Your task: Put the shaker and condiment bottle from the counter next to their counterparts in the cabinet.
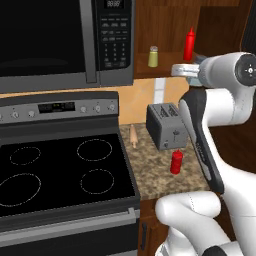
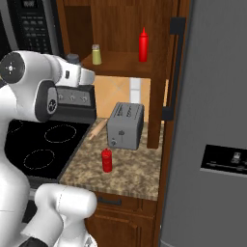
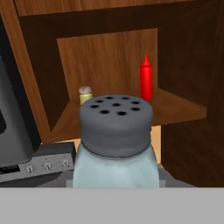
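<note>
Shaker [image 3: 115, 144]: upright, raised in front of the cabinet [image 3: 105, 57] opening, close before the hand camera; grey cap with holes.
Writing: none readable.
Fingers: hidden behind the shaker; spread cannot be told.
Condiment bottle [image 1: 176, 161]: standing on the surface [image 1: 160, 175], near side of the toaster [image 1: 165, 125].
Counterparts: yellowish shaker [image 3: 85, 95] left, slim red bottle [image 3: 146, 78] right, on the cabinet shelf.
</note>
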